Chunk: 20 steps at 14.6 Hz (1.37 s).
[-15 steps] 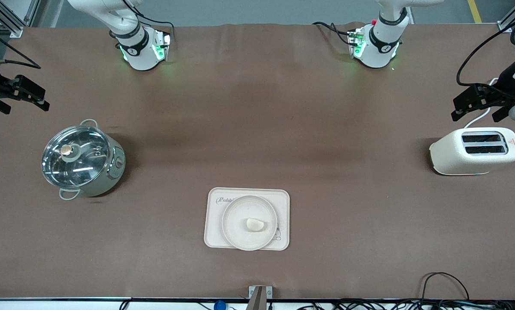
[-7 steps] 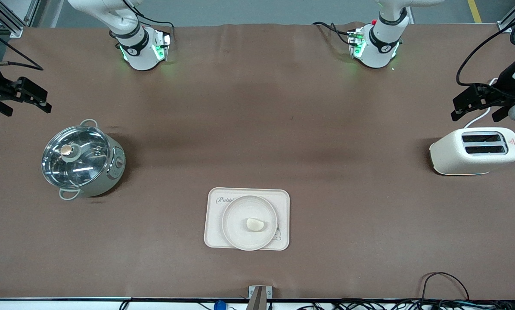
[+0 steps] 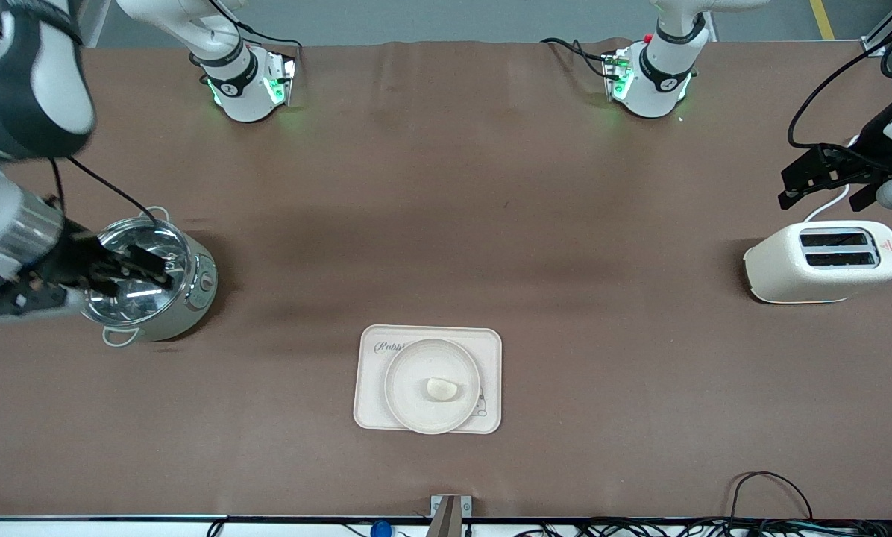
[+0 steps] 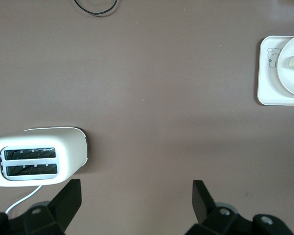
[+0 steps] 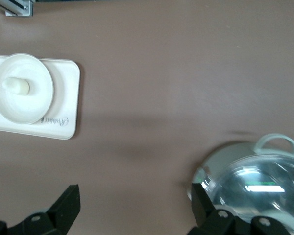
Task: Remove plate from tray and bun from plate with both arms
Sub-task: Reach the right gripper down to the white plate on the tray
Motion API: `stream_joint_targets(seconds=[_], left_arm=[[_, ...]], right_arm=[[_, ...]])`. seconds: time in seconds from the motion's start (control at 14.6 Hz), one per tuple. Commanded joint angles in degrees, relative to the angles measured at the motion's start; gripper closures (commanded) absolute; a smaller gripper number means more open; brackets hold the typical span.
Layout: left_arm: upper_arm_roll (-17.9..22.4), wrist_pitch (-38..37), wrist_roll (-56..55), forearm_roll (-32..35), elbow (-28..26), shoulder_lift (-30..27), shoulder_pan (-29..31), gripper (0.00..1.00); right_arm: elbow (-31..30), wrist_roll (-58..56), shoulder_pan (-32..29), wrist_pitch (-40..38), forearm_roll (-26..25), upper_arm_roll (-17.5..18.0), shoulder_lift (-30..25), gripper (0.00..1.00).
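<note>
Plate with bun sat well apart from both; we saw right gripper wide open, empty, over the pot, left gripper open, empty, above the toaster.

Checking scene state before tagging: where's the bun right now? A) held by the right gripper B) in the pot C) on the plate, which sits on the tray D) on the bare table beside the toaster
C: the bun lies on the plate, which rests on the tray; both grippers are open and hold nothing, the right gripper over the pot, the left gripper up near the toaster.
</note>
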Motion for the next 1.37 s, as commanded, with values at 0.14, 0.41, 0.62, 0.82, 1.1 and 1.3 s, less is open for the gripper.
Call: stream_joint_targets(seconds=[0.14, 0.41, 0.62, 0.82, 1.1, 1.3], left_arm=[[0.0, -0.8, 0.0, 0.9, 0.7, 0.2, -0.3, 0.00], [-0.1, -0.9, 0.1, 0.9, 0.7, 0.2, -0.3, 0.00], [-0.1, -0.9, 0.3, 0.9, 0.7, 0.2, -0.3, 0.00], [-0.1, -0.9, 0.4, 0.9, 0.7, 0.2, -0.3, 0.00], [-0.1, -0.9, 0.3, 0.9, 0.7, 0.2, -0.4, 0.00], [-0.1, -0.9, 0.3, 0.9, 0.6, 0.2, -0.3, 0.00]], right_arm=[[2.2, 2.1, 6.2, 11.8, 2.0, -0.2, 10.1, 0.00], [5.3, 2.3, 7.8, 16.0, 7.5, 1.8, 18.3, 0.00], [10.2, 3.2, 9.0, 16.2, 12.3, 3.1, 24.5, 0.09], [13.0, 8.4, 11.4, 18.9, 14.6, 3.7, 28.9, 0.17], [15.8, 12.7, 13.4, 24.9, 14.8, 5.4, 34.3, 0.28], [20.7, 17.0, 13.2, 25.9, 16.4, 7.0, 38.9, 0.36]])
